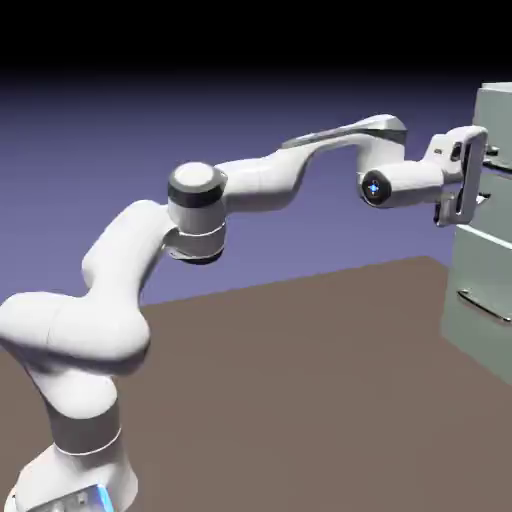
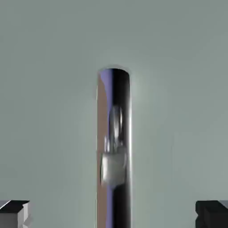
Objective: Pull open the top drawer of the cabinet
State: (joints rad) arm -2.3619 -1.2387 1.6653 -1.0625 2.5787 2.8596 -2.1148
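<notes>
Gripper (image 1: 487, 172) spread wide, holding nothing, parked right at the top drawer (image 1: 497, 128) of the cabinet (image 1: 485, 290) on the exterior view's right. Silver handle (image 2: 113, 147) sitting dead center between the fingertips (image 2: 13, 213), untouched. Lower drawer fronts (image 1: 483, 260) underneath, brown table (image 1: 300, 380) below.

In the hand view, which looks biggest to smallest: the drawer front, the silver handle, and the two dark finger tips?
1. top drawer front, filling the picture.
2. silver handle.
3. finger tips, alike in size.
Closeness to the camera inflates everything.

Brown table (image 1: 300, 330) bears the cabinet (image 1: 485, 250)
</notes>
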